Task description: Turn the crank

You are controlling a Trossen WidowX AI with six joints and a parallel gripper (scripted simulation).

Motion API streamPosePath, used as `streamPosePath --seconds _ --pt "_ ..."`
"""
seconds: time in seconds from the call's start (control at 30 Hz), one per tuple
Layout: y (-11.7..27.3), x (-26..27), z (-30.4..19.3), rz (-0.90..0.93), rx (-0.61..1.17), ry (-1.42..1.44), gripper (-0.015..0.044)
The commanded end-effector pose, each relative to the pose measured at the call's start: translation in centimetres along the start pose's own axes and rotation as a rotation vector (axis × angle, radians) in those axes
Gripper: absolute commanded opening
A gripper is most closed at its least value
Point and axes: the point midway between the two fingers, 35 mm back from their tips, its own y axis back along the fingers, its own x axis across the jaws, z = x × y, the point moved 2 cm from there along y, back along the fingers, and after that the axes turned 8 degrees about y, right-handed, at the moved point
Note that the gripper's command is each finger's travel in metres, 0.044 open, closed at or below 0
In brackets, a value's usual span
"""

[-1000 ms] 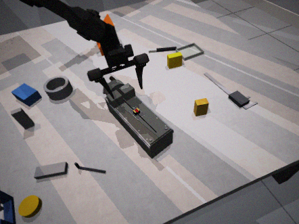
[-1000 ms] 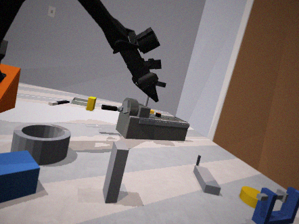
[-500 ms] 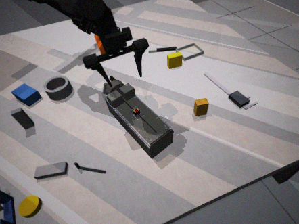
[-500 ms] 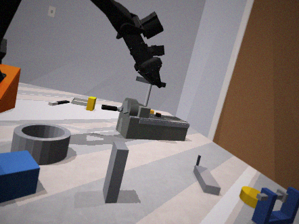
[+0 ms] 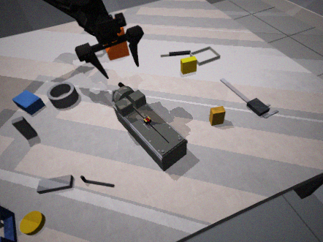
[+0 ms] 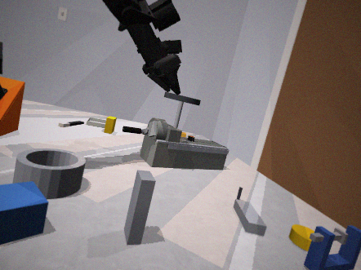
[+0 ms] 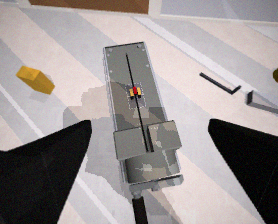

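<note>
The grey machine [image 5: 161, 138] [image 6: 192, 157] [image 7: 120, 65] has a long slotted top. Its crank's black handle [image 5: 120, 85] [image 6: 131, 130] [image 7: 140, 210] sticks out at the crank end. The red pointer [image 5: 147, 119] [image 7: 135, 90] sits in the slot between the two small brass marks [image 7: 131, 93]; whether it is exactly level is too small to tell. My gripper [image 5: 123, 72] [image 6: 173, 92] [image 7: 150, 124] is open and empty, above the machine's crank end, and is not touching the handle.
A grey ring [image 5: 63, 101] [image 6: 51, 179] and a blue block [image 5: 28, 101] [image 6: 20, 214] lie beyond the crank end. A yellow block [image 5: 188, 66] [image 6: 109, 125] and an orange-yellow block [image 5: 217, 115] [image 7: 35, 80] stand on one side. A grey bar [image 5: 55, 184] [image 6: 250, 218] lies on the other.
</note>
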Motion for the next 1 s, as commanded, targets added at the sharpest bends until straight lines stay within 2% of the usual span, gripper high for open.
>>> streamPosePath --seconds 0.0,0.3,0.43,0.97 --pt "1.1 0.4 -1.5 0.033 -0.005 0.046 0.044" --pt "4.1 1.2 -5.7 0.1 -0.03 0.139 0.044" --pt "4.2 1.3 -6.0 0.105 -0.032 0.146 0.044" --pt "-1.2 1.8 -11.2 0.103 -0.031 0.148 0.044"
